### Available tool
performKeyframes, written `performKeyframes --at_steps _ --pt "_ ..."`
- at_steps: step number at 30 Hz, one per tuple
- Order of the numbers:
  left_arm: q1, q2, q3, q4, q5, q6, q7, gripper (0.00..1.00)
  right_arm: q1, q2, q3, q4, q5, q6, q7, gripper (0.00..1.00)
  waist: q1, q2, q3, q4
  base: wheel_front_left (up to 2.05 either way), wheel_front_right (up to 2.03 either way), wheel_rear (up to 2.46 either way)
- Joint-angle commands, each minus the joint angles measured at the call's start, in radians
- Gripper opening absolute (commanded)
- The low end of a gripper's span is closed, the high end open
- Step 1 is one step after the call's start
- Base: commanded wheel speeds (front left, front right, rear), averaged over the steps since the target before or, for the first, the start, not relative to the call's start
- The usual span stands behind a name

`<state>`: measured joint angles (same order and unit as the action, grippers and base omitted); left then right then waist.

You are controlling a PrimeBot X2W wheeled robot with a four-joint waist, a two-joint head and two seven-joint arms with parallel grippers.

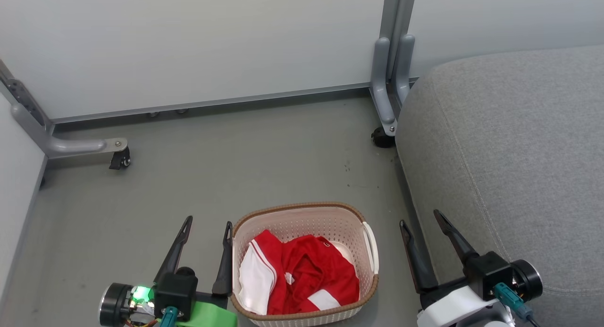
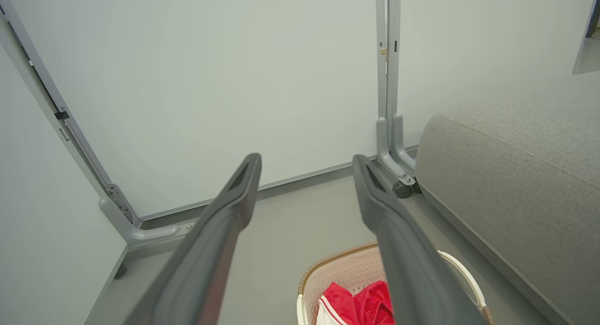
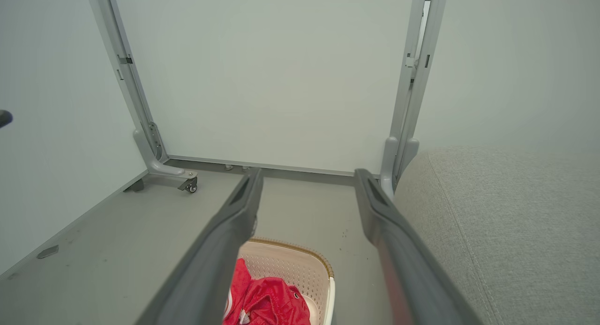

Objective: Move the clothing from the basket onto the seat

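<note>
Now | left fingers (image 1: pixel 175 249): apart, pointing forward, left of basket (image 1: pixel 302 207) | right fingers (image 1: pixel 415 258): apart, pointing forward, between basket and seat (image 1: pixel 519 152)

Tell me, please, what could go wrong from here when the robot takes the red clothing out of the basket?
1. The clothing lies crumpled in one heap, so a grasp may lift only part of it and let a piece fall on the floor before reaching the seat.
2. One of the left gripper's fingers stands right beside the basket rim. Coming down, it might hit the rim and shove the basket.
</note>
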<state>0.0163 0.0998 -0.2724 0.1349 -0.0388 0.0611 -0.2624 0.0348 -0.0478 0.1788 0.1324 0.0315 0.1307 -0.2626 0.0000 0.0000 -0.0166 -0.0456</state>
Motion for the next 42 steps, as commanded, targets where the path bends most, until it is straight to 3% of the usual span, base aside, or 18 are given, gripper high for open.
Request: performKeyframes --at_steps 1,23,34,42 --pt "0.013 -0.004 0.005 -0.005 0.011 -0.006 -0.004 1.00 0.004 -0.004 0.002 -0.002 0.002 0.000 -0.003 1.00 0.0000 0.0000 0.001 -0.001 0.00 0.00 0.00" --pt "-0.005 0.003 0.006 0.012 0.037 -0.023 -0.004 1.00 -0.013 -0.004 0.003 -0.005 0.028 0.000 -0.003 1.00 0.0000 0.0000 0.053 -0.005 0.00 0.00 0.00" --pt "-0.153 0.003 -0.004 0.013 0.051 -0.033 -0.003 1.00 -0.153 -0.004 -0.015 -0.054 -0.003 0.000 -0.003 1.00 0.0000 0.0000 0.334 0.009 0.00 0.00 0.00" --pt "-0.291 0.043 -0.050 0.078 0.087 -0.063 -0.002 1.00 -0.286 -0.004 -0.024 -0.091 -0.008 0.000 -0.003 1.00 0.0000 0.0000 0.519 -0.014 0.00 0.00 0.00"
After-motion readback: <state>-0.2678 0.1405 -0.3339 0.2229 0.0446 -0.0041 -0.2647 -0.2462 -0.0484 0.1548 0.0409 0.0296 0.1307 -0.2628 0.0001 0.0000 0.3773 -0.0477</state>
